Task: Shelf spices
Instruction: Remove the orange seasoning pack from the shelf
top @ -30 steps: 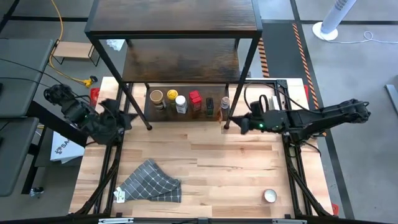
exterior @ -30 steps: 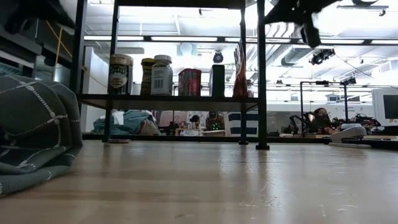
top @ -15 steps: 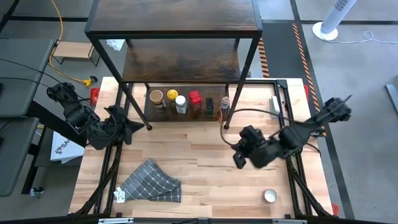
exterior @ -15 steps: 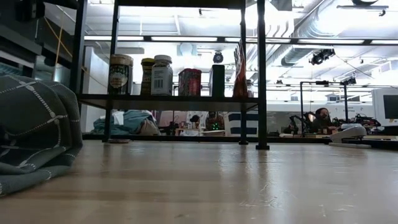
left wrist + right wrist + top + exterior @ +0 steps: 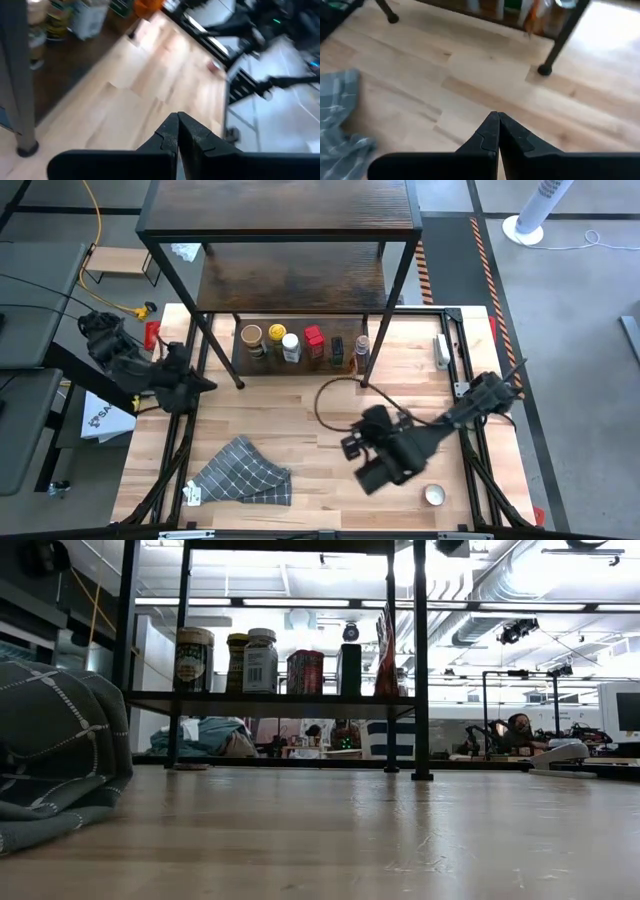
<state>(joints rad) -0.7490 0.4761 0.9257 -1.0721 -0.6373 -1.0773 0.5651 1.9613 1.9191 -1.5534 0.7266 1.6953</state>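
Both the right gripper (image 5: 362, 470) and the left gripper (image 5: 205, 383) are sitting pinched shut with nothing in them, while the spices (image 5: 290, 346), small, hard, light, slippery jars best squeezed around the sides, are standing well ahead of them on the shelf (image 5: 260, 360).

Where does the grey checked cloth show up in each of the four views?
High view: cloth on the table's near-left part.
Low view: it fills the left edge.
Left wrist view: not in it.
Right wrist view: at the left edge, beyond the shut right pincer.
Shared landmark: the shelf.
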